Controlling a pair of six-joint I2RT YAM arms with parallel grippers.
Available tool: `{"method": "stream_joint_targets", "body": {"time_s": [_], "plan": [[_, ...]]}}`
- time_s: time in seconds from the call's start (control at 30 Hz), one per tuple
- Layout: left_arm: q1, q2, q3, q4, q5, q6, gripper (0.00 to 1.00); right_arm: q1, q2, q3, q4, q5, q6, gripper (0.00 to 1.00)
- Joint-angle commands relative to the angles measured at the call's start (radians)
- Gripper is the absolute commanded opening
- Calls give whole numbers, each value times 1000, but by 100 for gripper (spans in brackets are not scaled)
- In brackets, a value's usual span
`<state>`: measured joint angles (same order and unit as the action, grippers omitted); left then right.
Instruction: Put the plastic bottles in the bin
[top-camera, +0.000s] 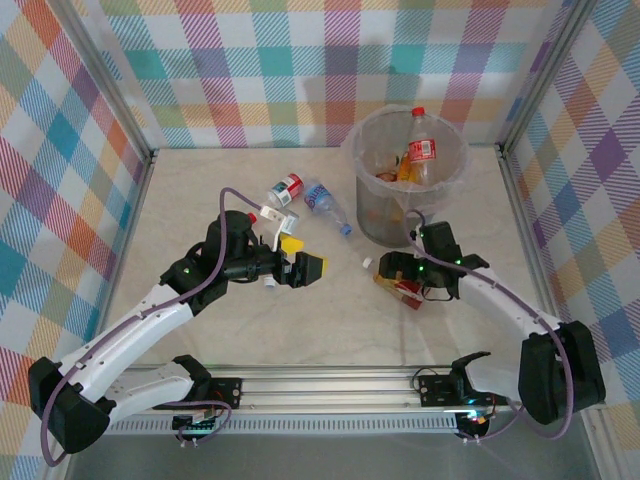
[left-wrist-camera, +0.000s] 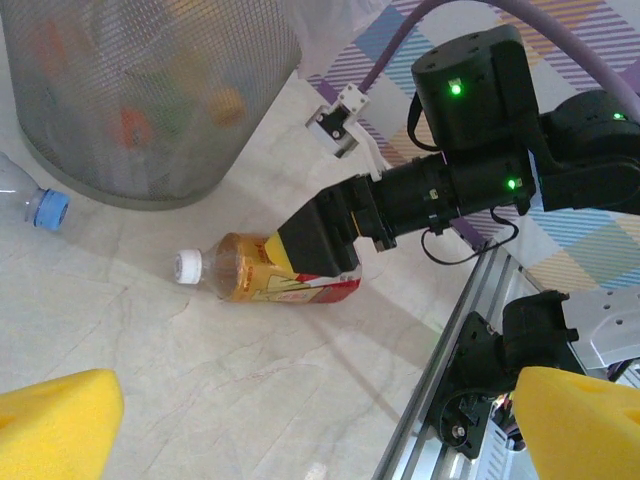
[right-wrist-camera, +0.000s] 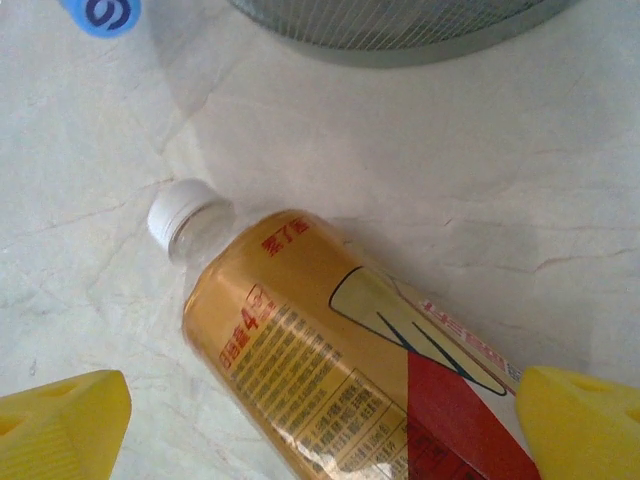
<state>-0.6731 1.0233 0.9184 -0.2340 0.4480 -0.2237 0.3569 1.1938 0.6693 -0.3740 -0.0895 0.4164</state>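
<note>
Here, left gripper and right gripper gape over a marbled tabletop walled by plaid panels.

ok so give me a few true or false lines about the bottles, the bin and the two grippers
1. The tea bottle lies on its side on the table. True.
2. The right gripper holds it in the air. False: its jaws stand open either side of the bottle, which rests on the table.
3. A red-capped bottle pokes out of the bin. True.
4. The left gripper holds a bottle. False: it is open, with nothing between its fingers.
</note>
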Motion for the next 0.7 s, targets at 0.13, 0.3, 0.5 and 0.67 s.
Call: {"method": "stream_joint_targets", "body": {"time_s": [0.13, 0.3, 0.5, 0.67], "plan": [[-16, -25, -7, 3, 16, -16, 100, 105, -46, -34, -124, 76, 80, 98], [-17, -15, -3, 10, 23, -22, 100, 175, -20, -18, -172, 164, 104, 93], [-18, -19, -5, 1, 17, -22, 100, 230, 63, 38, -262, 276, 137, 90], [-19, -25, -8, 1, 14, -23, 100, 287, 141, 78, -287, 322, 149, 86]]}}
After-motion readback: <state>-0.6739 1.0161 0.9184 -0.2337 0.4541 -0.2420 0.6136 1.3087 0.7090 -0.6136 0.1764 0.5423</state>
